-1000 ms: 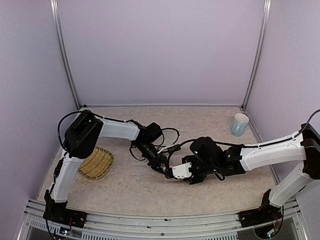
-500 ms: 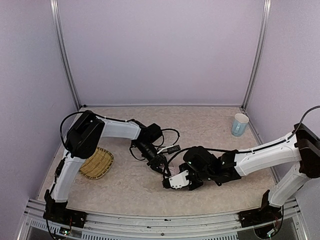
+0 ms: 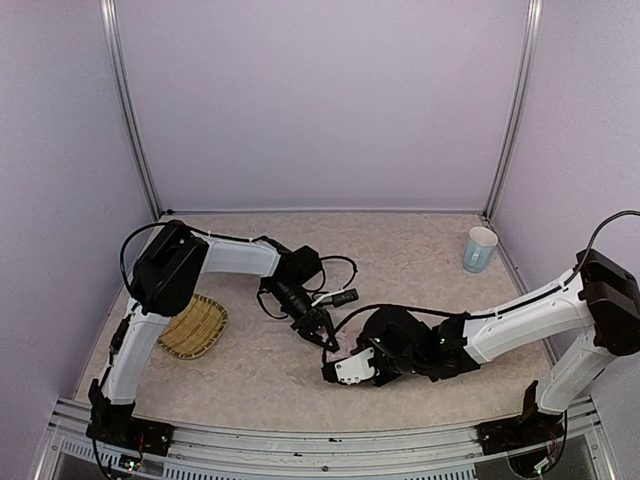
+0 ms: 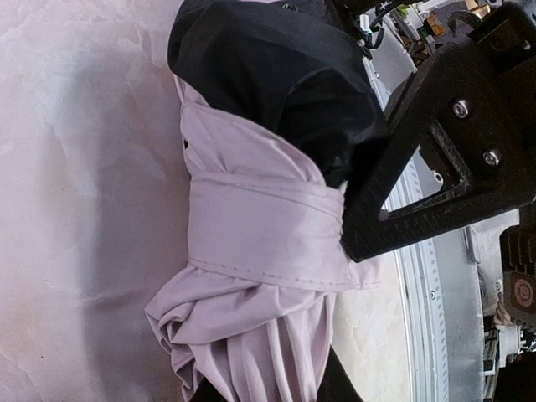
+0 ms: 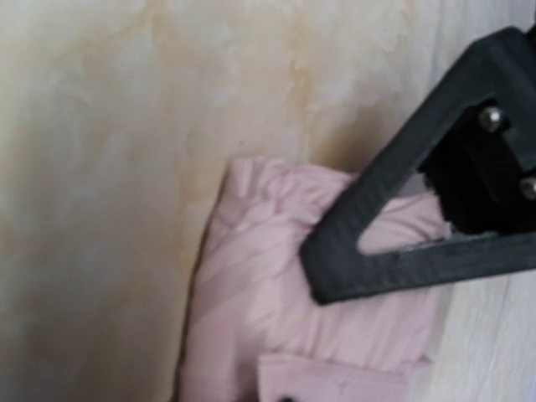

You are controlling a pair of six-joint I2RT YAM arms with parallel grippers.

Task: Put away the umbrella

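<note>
Straw, woven into a shallow tray [image 3: 193,326], is noted at the left of the tabletop [image 3: 420,250], well apart from the work. Right of it, the left end effector [image 3: 320,328] is judged clenched on the umbrella [image 4: 260,243]: one finger [image 4: 419,142] is seen pressed into the bundle, the other is hidden. The umbrella is found folded at mid-tabletop, between the two end effectors, its pale pink cloth cinched by a strap and its black lining showing. It is judged light, soft and slippery outside, stiff only along the shaft. Hold is best taken at the strapped waist. Further right, the right end effector [image 3: 332,372] is closed and laid on loose pink cloth; whether any is pinched cannot be told. A pale cup [image 3: 480,249] stands far right.
</note>
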